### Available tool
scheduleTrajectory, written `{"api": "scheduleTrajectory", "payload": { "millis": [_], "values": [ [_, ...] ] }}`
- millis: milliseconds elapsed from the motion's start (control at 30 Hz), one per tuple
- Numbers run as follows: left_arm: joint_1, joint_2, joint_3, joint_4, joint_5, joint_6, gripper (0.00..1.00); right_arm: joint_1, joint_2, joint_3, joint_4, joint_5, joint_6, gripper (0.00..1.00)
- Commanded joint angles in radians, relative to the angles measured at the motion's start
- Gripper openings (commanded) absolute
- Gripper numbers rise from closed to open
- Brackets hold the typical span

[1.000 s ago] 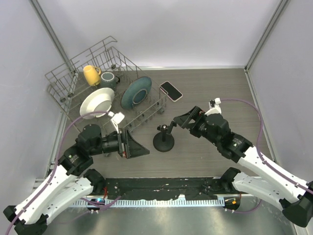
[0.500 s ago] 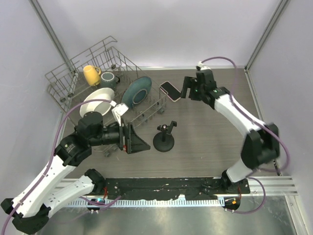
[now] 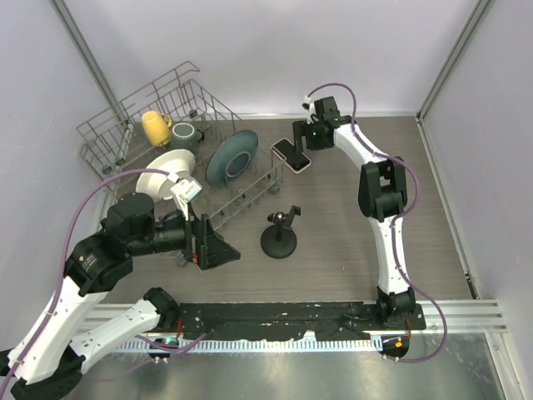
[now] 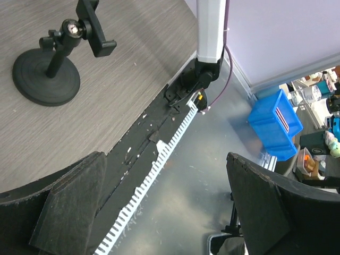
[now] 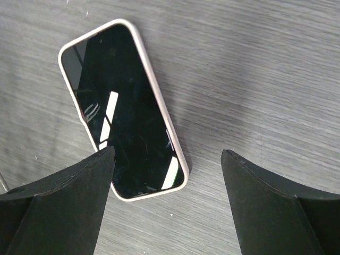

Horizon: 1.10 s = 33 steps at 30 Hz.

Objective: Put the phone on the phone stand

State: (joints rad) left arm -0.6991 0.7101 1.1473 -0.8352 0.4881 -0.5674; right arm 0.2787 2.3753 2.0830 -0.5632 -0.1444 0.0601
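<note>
The phone (image 3: 291,155), black screen with a pale rim, lies flat on the wooden table beside the dish rack; it also fills the upper left of the right wrist view (image 5: 122,109). My right gripper (image 3: 303,142) hovers just above the phone's far right side, jaws open and empty (image 5: 167,159). The black phone stand (image 3: 279,236) stands upright mid-table, disc base, post and clamp head; it also shows in the left wrist view (image 4: 53,66). My left gripper (image 3: 218,247) is open and empty, left of the stand (image 4: 164,170).
A grey wire dish rack (image 3: 112,125) holds a yellow mug (image 3: 156,127), a dark mug (image 3: 185,134), a white bowl (image 3: 164,172) and a teal plate (image 3: 231,157) at the back left. White walls enclose the table; a black strip (image 3: 275,318) runs along the near edge.
My right arm has swung from mid-table to the back, stretching out over the phone. My left arm has drawn back slightly to the left.
</note>
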Motion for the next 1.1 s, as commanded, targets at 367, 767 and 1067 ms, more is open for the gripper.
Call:
{"api": "scheduleTrajectory", "payload": {
  "millis": [367, 767, 1067],
  "values": [
    [0.001, 0.060, 0.052, -0.068, 0.020, 0.024, 1.00, 0.022, 0.107, 0.154, -0.202, -0.297, -0.207, 0.86],
    [0.000, 0.104, 0.052, -0.035, 0.032, 0.012, 1.00, 0.135, 0.108, 0.106, -0.244, 0.179, -0.304, 0.86],
    [0.000, 0.152, 0.075, -0.071, 0.046, 0.009, 1.00, 0.165, 0.029, 0.039, -0.184, 0.262, -0.345, 0.86]
  ]
}}
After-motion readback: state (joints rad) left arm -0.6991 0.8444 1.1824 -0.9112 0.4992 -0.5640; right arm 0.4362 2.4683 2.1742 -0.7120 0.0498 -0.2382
